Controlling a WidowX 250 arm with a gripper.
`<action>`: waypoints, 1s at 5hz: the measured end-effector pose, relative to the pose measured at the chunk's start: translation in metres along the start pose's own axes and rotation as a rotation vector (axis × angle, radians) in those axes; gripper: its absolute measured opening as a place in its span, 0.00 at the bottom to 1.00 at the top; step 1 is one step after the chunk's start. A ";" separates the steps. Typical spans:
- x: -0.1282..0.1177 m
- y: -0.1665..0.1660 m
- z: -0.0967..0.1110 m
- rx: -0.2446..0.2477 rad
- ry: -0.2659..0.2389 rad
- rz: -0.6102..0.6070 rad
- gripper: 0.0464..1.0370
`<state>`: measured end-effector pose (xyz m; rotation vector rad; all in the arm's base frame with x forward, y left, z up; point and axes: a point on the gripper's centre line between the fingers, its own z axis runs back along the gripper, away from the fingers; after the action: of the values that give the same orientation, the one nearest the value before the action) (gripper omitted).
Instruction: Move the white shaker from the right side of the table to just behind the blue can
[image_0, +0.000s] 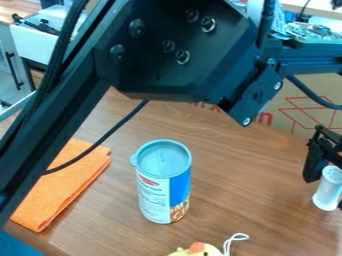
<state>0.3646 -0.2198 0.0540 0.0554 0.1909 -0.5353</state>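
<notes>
A wood-grained tabletop (230, 165) is crossed at the far side by the black arm (180, 55). At the right edge, a white cylinder (326, 191) is met by the black pincer (324, 181); whether it is clamped or apart cannot be told. A blue-lidded can (162, 182) is set mid-surface, an orange cloth (70, 182) laid left, a cardboard box (304, 92) placed far right, a white bin (43, 47) seen far left.
</notes>
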 end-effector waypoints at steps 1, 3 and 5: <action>0.002 0.001 0.000 0.004 -0.017 0.017 0.63; -0.017 0.003 -0.001 0.011 -0.067 0.113 0.55; -0.076 0.029 0.086 -0.004 -0.230 0.241 0.55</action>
<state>0.3298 -0.1661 0.1531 0.0122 -0.0400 -0.2975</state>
